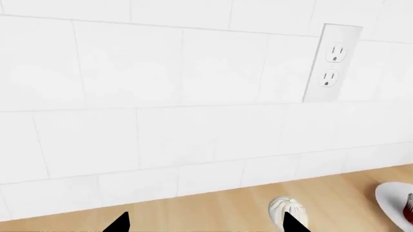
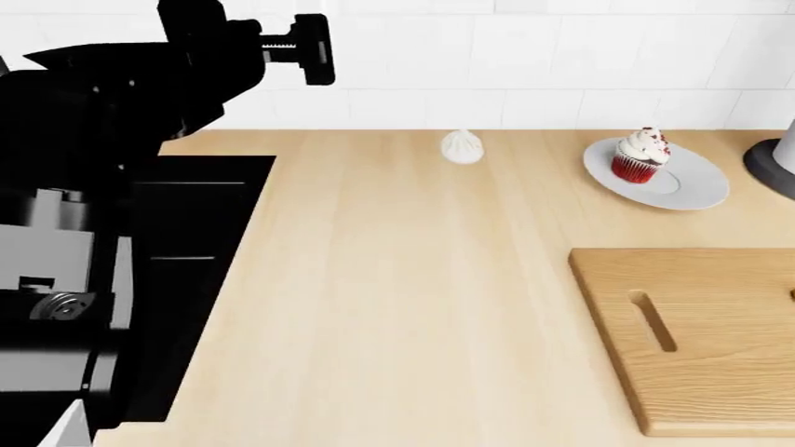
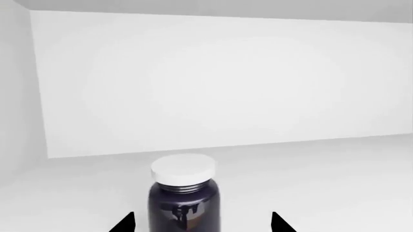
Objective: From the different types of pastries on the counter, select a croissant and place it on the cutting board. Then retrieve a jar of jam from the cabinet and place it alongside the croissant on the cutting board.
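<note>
- Currently, the right claw (image 3: 201, 223) is inside a white cabinet (image 3: 213, 82), with its two fingertips spread wide, one on each side of the jar of jam (image 3: 183, 197). No contact is visible; the jaws are not closed on the jar.
- The jar of jam stands upright on the cabinet shelf (image 3: 335, 183), pale lid on top, dark contents below. It lies between the fingertips, closer to one of them than to the other.
- The left claw (image 1: 206, 223) hangs over the worktop (image 2: 385, 298), facing the tiled wall (image 1: 129, 87) and a wall socket (image 1: 331, 64). Its fingertips are spread wide and hold nothing.
- The small white bun (image 2: 463, 146) sits on the worktop near the wall, just beyond one left fingertip in the left wrist view.
- The red cupcake (image 2: 639, 155) stands on a white plate (image 2: 693, 186), well apart from the bun.
- The cutting board (image 2: 695, 326) lies at the right of the head view, handle slot toward the worktop centre. The visible part carries only the brown edge of something, where the board runs out of frame.
- Only a sliver of what is likely the croissant appears, at the right edge of the head view. It seems to rest already on the board, mostly out of frame.
- Judged status: the jar step is at the approach stage. Remaining: close on the jar, withdraw it from the cabinet, set it on the board beside the croissant.
</note>
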Robot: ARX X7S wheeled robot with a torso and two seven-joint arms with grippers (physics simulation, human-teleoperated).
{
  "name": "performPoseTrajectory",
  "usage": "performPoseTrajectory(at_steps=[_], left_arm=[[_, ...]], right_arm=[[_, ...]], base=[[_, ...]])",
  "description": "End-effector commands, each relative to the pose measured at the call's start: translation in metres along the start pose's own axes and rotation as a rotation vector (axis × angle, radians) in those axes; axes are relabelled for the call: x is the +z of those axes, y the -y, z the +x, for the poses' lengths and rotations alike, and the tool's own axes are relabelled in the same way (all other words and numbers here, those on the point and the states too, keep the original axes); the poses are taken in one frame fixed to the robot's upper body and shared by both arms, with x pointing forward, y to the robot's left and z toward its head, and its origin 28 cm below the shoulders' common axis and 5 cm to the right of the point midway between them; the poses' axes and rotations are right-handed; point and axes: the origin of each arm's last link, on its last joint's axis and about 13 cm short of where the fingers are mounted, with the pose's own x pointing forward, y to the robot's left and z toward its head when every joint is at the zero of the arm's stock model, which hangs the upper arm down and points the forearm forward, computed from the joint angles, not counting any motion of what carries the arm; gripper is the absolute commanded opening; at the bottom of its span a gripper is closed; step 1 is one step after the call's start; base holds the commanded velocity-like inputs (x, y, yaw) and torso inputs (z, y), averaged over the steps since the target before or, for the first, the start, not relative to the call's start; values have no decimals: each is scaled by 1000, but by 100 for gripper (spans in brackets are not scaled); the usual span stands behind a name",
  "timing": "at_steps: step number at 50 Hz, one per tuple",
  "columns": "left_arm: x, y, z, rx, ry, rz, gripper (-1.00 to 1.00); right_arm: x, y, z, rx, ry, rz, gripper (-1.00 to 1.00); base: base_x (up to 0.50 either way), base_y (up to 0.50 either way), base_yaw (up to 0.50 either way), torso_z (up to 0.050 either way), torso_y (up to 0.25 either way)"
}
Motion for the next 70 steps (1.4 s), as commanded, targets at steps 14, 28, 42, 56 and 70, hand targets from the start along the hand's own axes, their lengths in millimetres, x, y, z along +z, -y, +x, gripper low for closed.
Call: performPoseTrajectory(at_steps=[14, 28, 42, 56, 70], left_arm=[[-2, 4, -1, -19, -20, 24, 100], [-1, 4, -2, -20, -15, 23, 100], [0, 4, -3, -22, -12, 19, 100], [0, 3, -3, -22, -11, 17, 100], [0, 4, -4, -26, -8, 16, 100]], right_arm=[[0, 0, 0, 0, 0, 0, 100], [0, 0, 0, 0, 0, 0, 100], [0, 0, 0, 0, 0, 0, 100], [0, 0, 0, 0, 0, 0, -100], [0, 0, 0, 0, 0, 0, -100]], base=[[97, 0, 0, 0, 0], [162, 0, 0, 0, 0], [162, 0, 0, 0, 1], [11, 0, 0, 0, 0], [0, 0, 0, 0, 0]])
